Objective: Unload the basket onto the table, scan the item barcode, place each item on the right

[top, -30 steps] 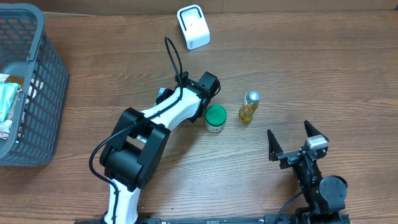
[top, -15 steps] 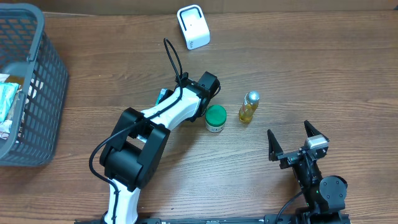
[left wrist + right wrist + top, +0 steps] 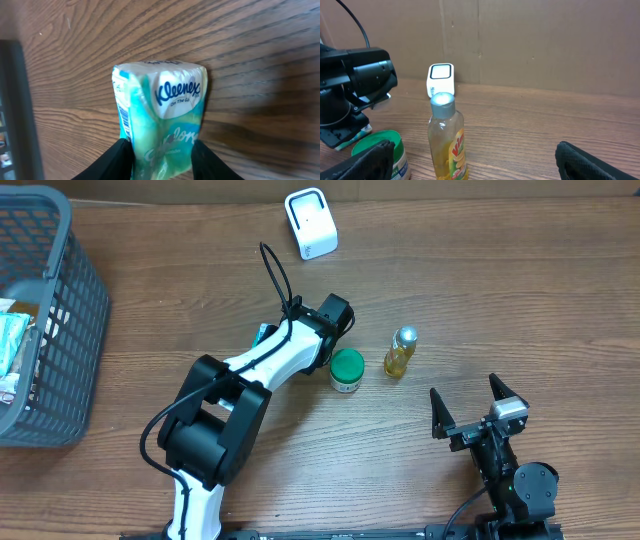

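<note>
Tissue pack (image 3: 161, 120) sits mid-table, clamped between the left gripper's (image 3: 160, 152) jaws — grasped, not yet scanned. The white scanner (image 3: 311, 223) stands well apart at the far edge — carrying the pack there is left. Right gripper (image 3: 467, 412) sits near, jaws apart.

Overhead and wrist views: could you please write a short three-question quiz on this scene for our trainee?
1. True or false: the left gripper grips the Kleenex pack.
2. In the overhead view, what stands just left of the yellow bottle? A) green-lidded jar B) red mug C) blue box
3. Fill in: the right gripper is ____ and empty.
Key: 1 true; 2 A; 3 open.
</note>
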`<state>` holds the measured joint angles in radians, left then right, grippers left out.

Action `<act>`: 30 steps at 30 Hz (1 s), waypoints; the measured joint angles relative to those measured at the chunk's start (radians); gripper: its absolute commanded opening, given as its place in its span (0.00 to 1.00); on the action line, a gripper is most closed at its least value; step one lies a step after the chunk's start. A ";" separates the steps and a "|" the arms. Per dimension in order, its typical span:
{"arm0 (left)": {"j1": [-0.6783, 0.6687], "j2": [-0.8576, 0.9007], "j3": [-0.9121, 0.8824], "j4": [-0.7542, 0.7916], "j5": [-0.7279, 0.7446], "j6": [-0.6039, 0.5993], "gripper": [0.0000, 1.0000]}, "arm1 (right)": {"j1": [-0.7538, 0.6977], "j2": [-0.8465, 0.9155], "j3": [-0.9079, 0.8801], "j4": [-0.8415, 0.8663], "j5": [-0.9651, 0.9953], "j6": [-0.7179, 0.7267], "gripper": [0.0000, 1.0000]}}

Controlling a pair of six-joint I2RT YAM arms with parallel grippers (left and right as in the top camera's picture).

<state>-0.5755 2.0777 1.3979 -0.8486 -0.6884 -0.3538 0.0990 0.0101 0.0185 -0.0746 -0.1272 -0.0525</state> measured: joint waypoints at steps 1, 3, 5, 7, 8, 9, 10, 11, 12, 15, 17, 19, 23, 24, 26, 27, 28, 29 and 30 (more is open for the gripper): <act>0.000 -0.005 0.000 0.000 0.008 -0.002 0.44 | 0.000 0.000 0.000 0.000 0.000 0.000 1.00; 0.000 -0.015 0.001 0.006 0.037 -0.006 0.44 | 0.000 0.000 0.000 0.000 0.000 0.000 1.00; 0.000 -0.018 0.002 0.013 0.059 -0.006 0.44 | 0.000 0.000 0.000 0.000 0.000 0.000 1.00; 0.000 -0.019 0.002 0.019 0.075 -0.006 0.45 | 0.000 0.000 0.000 0.000 0.000 0.000 1.00; 0.000 -0.021 0.002 0.022 0.083 -0.006 0.45 | 0.000 0.000 0.000 0.000 0.000 0.000 1.00; 0.000 -0.021 0.003 0.023 0.088 -0.006 0.45 | 0.000 0.000 0.000 0.000 0.000 0.000 1.00; 0.001 -0.021 0.005 0.023 0.092 -0.006 0.46 | 0.000 0.000 0.000 0.000 0.000 0.000 1.00; 0.001 -0.021 0.008 0.023 0.095 -0.006 0.47 | 0.000 0.000 0.000 0.000 0.000 0.000 1.00; 0.002 -0.021 0.012 0.023 0.100 -0.006 0.47 | 0.000 0.000 0.000 0.000 0.000 0.000 1.00; 0.008 -0.023 0.029 0.022 0.115 -0.006 0.50 | 0.000 0.000 0.000 0.000 0.000 0.000 1.00; 0.014 -0.034 0.039 0.021 0.122 -0.006 0.63 | 0.000 0.000 0.000 0.000 0.000 0.000 1.00; 0.023 -0.053 0.051 0.016 0.129 -0.009 0.71 | 0.000 0.000 0.000 0.000 0.000 -0.001 1.00; 0.060 -0.107 0.079 0.011 0.153 -0.003 0.87 | 0.000 0.000 0.000 0.000 0.000 0.000 1.00; 0.070 -0.118 0.082 0.011 0.167 0.008 0.93 | 0.000 0.000 0.000 0.000 0.000 0.000 1.00; 0.098 -0.140 0.084 0.010 0.220 0.041 0.97 | 0.000 0.000 0.000 -0.001 0.000 0.000 1.00; 0.109 -0.143 0.086 0.011 0.249 0.055 0.98 | 0.000 0.000 0.000 0.000 0.000 0.000 1.00; 0.126 -0.143 0.087 0.011 0.286 0.080 0.99 | 0.000 0.000 0.000 0.000 0.000 0.000 1.00; 0.157 -0.143 0.088 0.009 0.364 0.123 0.99 | 0.000 0.000 0.000 0.000 0.000 0.000 1.00; 0.197 -0.143 0.088 0.003 0.451 0.167 0.99 | 0.000 0.000 0.000 0.000 0.000 0.000 1.00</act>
<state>-0.3782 1.9347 1.4857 -0.8452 -0.2371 -0.1871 0.0986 0.0101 0.0185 -0.0746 -0.1272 -0.0521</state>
